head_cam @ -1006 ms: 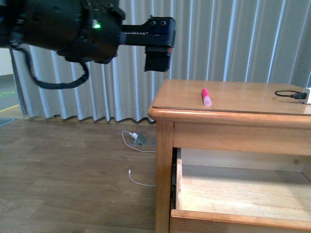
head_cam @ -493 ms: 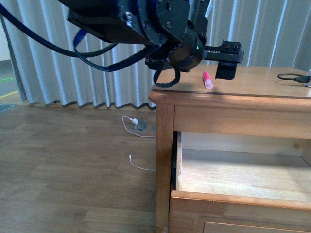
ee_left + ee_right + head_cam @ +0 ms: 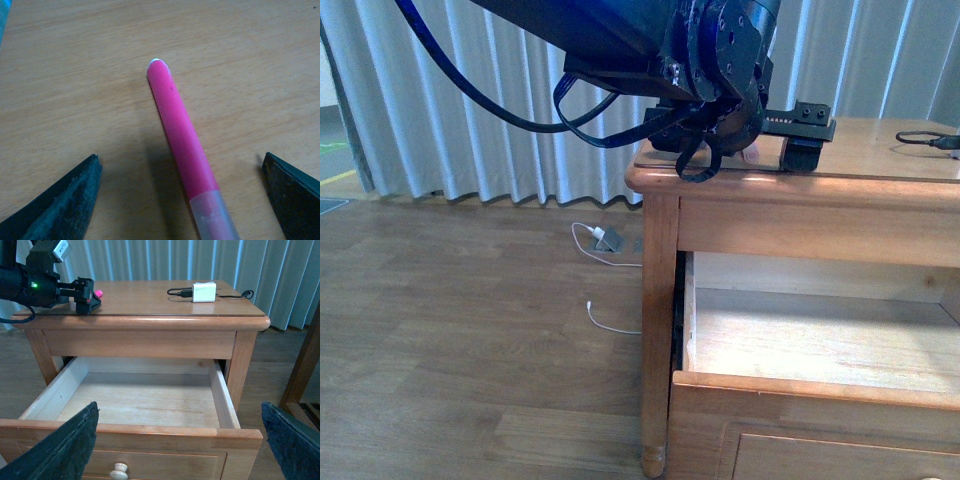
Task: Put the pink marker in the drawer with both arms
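Now the pick: our left gripper [image 3: 180,159] sits wide open astride the pink marker [image 3: 174,117] on the dresser top [image 3: 75,75], nothing held. Next we judge a square close; drawer [image 3: 130,429] stands open below.

Your drawer [image 3: 145,400] stands open, bare floor reachable from above. Bare wood either side of the pink marker [image 3: 175,120], inside the spread fingers of the left gripper [image 3: 180,159]. White charger [image 3: 204,291] and cable [image 3: 176,289] sit well apart on the dresser top [image 3: 150,302]. Left arm [image 3: 650,40] blocks its opposite end.
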Controlling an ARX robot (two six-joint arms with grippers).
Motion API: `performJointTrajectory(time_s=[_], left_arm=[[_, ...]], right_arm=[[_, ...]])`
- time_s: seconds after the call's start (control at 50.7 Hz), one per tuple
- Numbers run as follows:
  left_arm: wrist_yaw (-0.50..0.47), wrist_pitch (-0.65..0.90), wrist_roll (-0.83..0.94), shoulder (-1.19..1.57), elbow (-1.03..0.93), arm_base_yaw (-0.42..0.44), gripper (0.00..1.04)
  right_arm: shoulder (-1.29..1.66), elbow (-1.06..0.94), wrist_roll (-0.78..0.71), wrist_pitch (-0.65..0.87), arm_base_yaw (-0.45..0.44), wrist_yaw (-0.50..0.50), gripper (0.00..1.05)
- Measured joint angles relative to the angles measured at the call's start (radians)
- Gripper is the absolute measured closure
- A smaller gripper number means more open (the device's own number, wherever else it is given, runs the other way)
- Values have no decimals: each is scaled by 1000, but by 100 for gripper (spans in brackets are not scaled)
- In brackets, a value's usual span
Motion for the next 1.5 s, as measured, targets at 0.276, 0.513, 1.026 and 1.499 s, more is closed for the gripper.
performJointTrajectory(time_s=[0.276, 0.513, 1.026, 1.499], left_arm=[[9, -77, 5, 16, 56, -3, 12], [14, -106, 23, 16, 67, -11, 46], [27, -55, 53, -41, -37, 2, 90], [202, 200, 162, -445, -644, 50, 90]], right_arm=[[0, 0, 0, 0, 0, 0, 8], [0, 0, 0, 0, 0, 0, 8], [0, 0, 0, 0, 0, 0, 8], [0, 0, 0, 0, 0, 0, 8]])
